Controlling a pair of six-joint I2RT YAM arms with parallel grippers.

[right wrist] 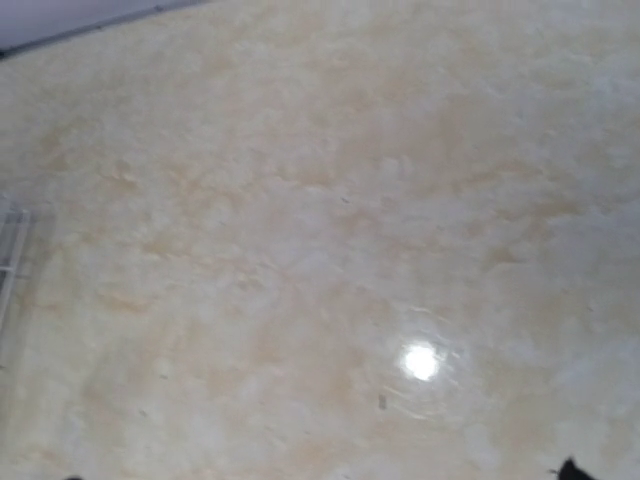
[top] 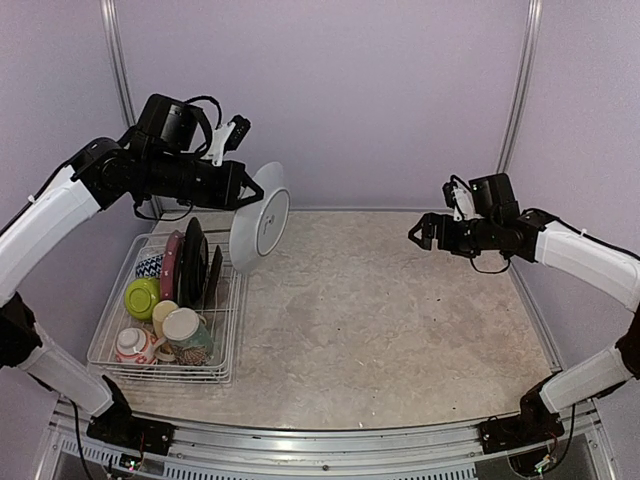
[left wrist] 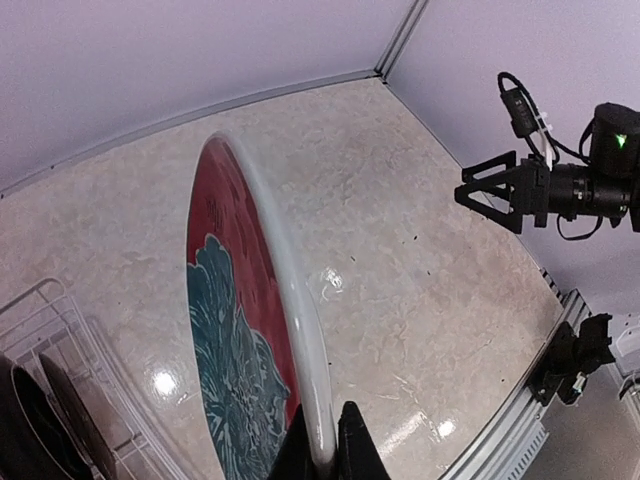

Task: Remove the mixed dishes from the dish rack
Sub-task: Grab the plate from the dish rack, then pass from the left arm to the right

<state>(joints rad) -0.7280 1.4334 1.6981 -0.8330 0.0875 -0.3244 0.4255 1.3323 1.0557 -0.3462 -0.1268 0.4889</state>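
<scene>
My left gripper (top: pixel 245 190) is shut on the rim of the dark red floral plate (top: pixel 262 218) and holds it on edge in the air, just right of the dish rack (top: pixel 104 332). In the left wrist view the fingers (left wrist: pixel 327 440) pinch the plate's white rim, with its red and teal face (left wrist: pixel 235 330) to the left. In the rack stand a black-rimmed plate (top: pixel 192 262), a lime-green bowl (top: pixel 142 297), a yellow mug (top: pixel 162 315), a cream mug (top: pixel 185 330) and a red-white bowl (top: pixel 134 346). My right gripper (top: pixel 420 235) is open and empty above the table's right side.
The rack's wire corner (left wrist: pixel 40 320) and dark plates (left wrist: pixel 30 420) show in the left wrist view, as does my right gripper (left wrist: pixel 487 193). The right wrist view shows bare marbled tabletop (right wrist: pixel 320 250) and the rack's edge (right wrist: pixel 10 250). Purple walls enclose the table.
</scene>
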